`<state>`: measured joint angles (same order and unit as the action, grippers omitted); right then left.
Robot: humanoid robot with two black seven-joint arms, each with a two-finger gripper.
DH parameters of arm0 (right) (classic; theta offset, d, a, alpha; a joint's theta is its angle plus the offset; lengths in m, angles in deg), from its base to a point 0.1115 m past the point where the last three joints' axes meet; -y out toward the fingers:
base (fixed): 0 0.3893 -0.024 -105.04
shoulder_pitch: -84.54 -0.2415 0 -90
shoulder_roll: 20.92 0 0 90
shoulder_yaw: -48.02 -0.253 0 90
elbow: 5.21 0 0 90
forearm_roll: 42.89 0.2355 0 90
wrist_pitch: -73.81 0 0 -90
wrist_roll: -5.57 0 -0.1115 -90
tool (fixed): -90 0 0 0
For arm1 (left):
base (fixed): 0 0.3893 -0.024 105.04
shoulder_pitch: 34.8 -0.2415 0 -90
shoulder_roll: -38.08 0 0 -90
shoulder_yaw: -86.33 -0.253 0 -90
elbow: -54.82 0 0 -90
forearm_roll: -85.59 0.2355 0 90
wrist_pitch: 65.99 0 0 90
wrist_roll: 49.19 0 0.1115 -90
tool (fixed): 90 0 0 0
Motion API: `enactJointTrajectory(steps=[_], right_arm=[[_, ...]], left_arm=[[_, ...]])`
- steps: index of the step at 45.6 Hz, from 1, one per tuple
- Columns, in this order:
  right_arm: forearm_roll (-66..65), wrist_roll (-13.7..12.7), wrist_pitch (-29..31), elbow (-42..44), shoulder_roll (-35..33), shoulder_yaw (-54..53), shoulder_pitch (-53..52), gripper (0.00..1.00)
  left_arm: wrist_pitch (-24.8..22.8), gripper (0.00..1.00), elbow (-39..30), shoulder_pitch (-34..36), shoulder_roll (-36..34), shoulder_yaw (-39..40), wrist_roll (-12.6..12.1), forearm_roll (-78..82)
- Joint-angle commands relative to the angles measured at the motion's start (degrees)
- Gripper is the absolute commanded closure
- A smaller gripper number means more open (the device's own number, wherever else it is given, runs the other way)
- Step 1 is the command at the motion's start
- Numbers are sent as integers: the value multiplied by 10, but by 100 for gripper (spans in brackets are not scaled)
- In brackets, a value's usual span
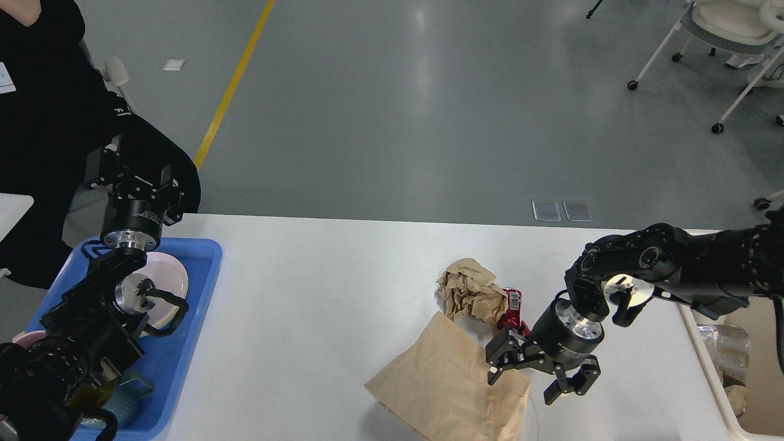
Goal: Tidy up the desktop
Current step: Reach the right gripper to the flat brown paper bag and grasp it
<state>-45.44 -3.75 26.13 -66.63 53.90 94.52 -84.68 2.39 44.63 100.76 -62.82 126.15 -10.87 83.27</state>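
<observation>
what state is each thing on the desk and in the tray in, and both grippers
paper bag: flat on the desktop
paper ball: crumpled, on the desktop
red can: crushed, beside the paper ball
pink plate: lying in the blue tray
right gripper: open, empty, at the paper bag's right corner
left gripper: open, empty

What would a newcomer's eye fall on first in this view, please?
Probably the right tool, open over the upper right corner of a flat brown paper bag near the front of the desktop. Just behind lie a crumpled paper wad and a crushed red can; at far left sits a blue tray of dishes.
</observation>
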Motion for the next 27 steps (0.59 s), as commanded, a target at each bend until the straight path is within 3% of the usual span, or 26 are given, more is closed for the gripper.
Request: enactJointTrajectory(steps=[1,11,17,20,24,27], right_arm=[[1,0,-16,3,0,-1,12,0],[5,0,-53,3,1,-4,30,2],[21,0,-82,4,0,-4,35,15],[21,0,-85,3,0,-4,35,30],[21,0,-83,3,0,-4,35,61],[21,0,-82,3,0,-4,36,79]], left_arm=[[0,4,0,0,0,0,0,0],[0,4,0,1,0,0,0,-1],[0,4,0,0,0,0,0,-1],[0,4,0,0,0,0,0,-1],[0,4,0,0,0,0,0,-1],[0,4,0,0,0,0,0,0]])
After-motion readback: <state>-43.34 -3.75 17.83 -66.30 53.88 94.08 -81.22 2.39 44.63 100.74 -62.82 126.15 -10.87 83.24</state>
